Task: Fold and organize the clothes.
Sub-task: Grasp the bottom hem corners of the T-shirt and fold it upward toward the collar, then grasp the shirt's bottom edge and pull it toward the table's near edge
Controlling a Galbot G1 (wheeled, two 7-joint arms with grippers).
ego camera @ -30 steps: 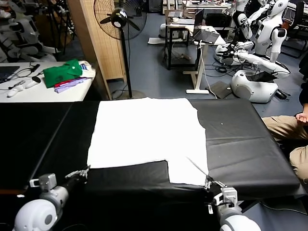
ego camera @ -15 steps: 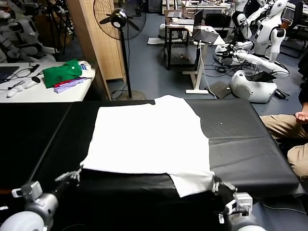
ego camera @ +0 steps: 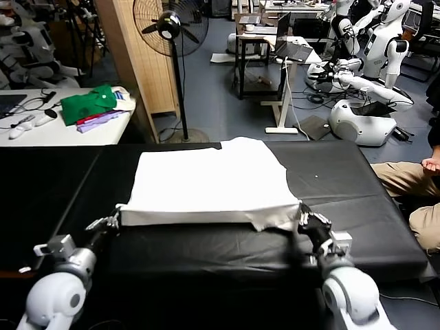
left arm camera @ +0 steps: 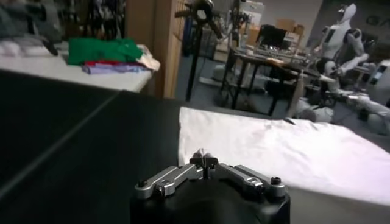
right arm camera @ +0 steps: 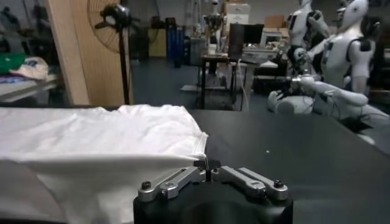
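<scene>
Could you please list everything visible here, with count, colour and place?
T-shirt: one, white, mid black table, near edge lifted.
Black table: one, in front of the robot.
Green garment: one, on the white side table, far left.
Purple cloth: one, beside the green garment.
Fan: one, black, behind the table.
Left gripper: shut on the T-shirt's near left corner.
Right gripper: shut on its near right corner.
</scene>
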